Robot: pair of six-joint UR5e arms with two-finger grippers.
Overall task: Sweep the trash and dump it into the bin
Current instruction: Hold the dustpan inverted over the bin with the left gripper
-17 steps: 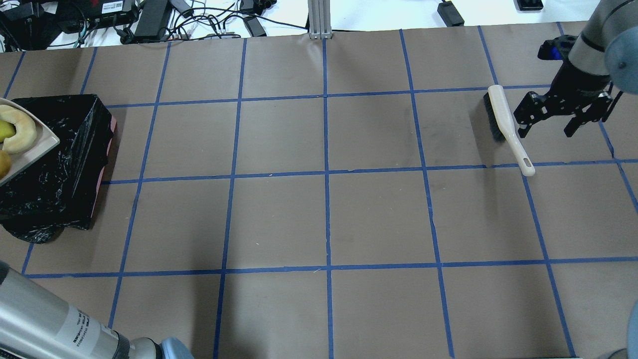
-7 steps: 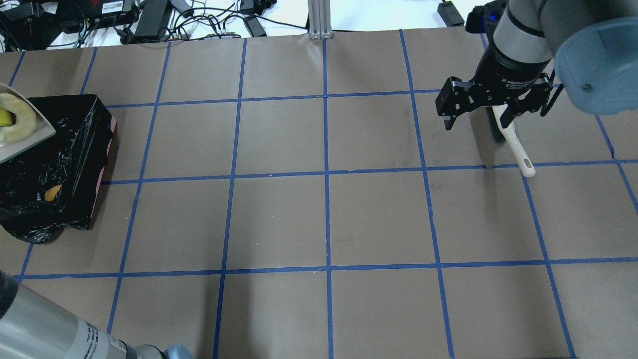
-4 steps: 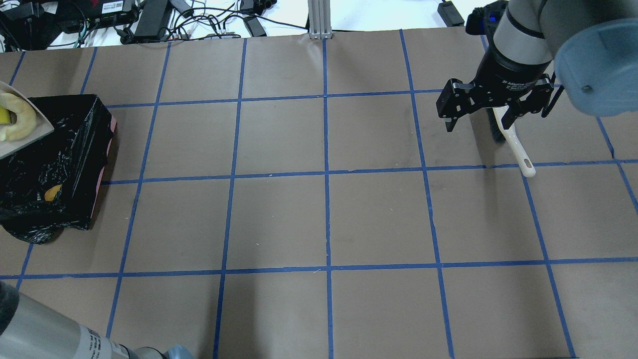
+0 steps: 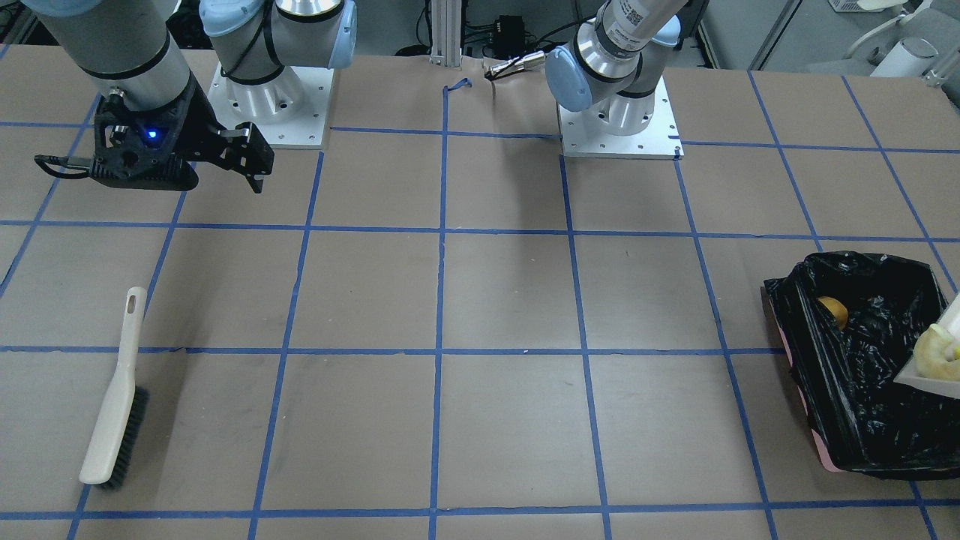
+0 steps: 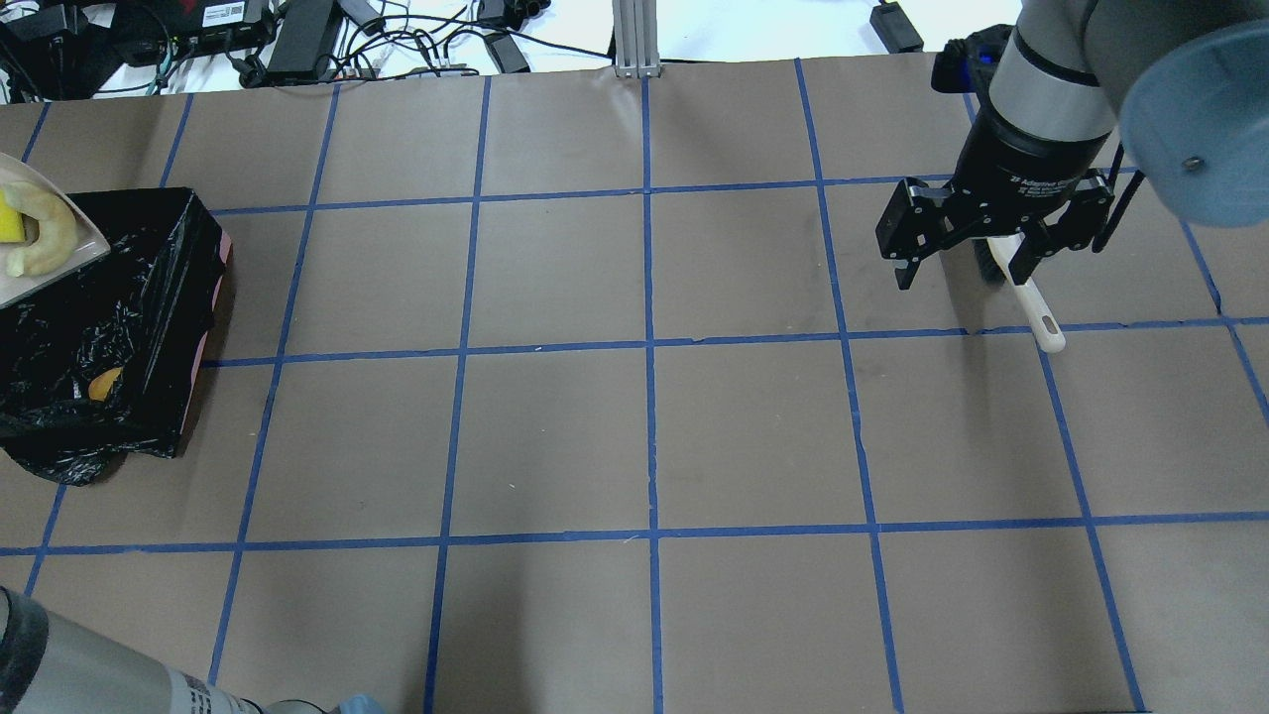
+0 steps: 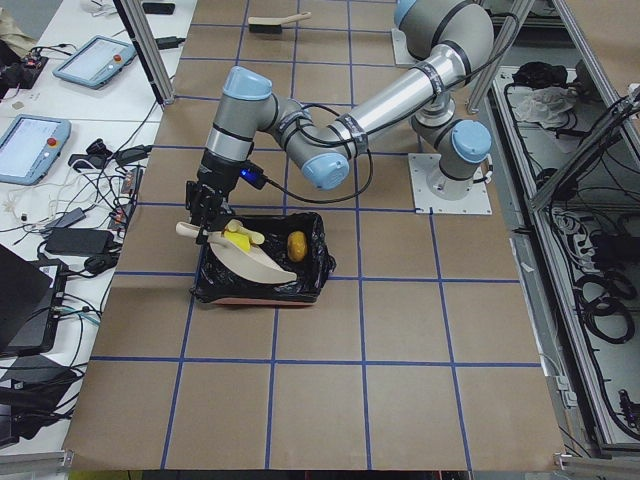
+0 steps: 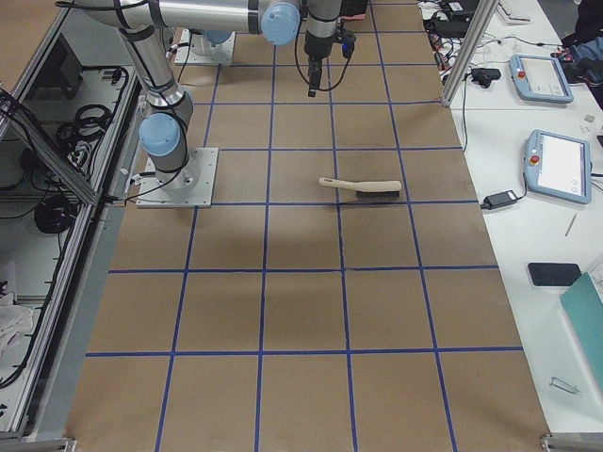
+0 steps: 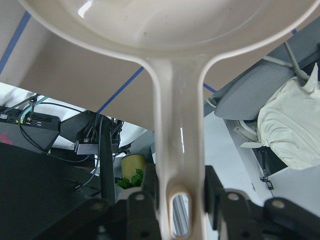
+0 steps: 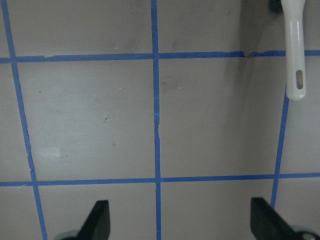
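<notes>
Over the bin point(image 5: 169, 297), the left tool point(image 8: 180, 190) clamps the dustpan point(image 5: 50, 283) handle; the yellow wedge point(image 5: 8, 220) and rind slice point(image 5: 45, 238) lie on it, the potato point(image 5: 104, 384) inside the bin. The right tool point(image 5: 958, 283) hangs spread wide near the brush point(image 5: 1036, 312).

The bin point(image 4: 825, 390) stands on the table point(image 4: 495, 300) at the robot's left end, with the potato point(image 4: 832, 309) inside it near its robot-side wall. The dustpan point(image 6: 258, 266), its handle clamped in the left gripper point(image 8: 180, 197), tilts over the bin's outer side with the wedge point(image 5: 8, 224) and the rind slice point(image 5: 45, 238) side by side on it. The brush point(image 4: 112, 405) lies flat at the robot's right end, handle toward the robot, and the right gripper point(image 5: 960, 270) hangs above the table on the brush's robot-ward side, not touching it.
</notes>
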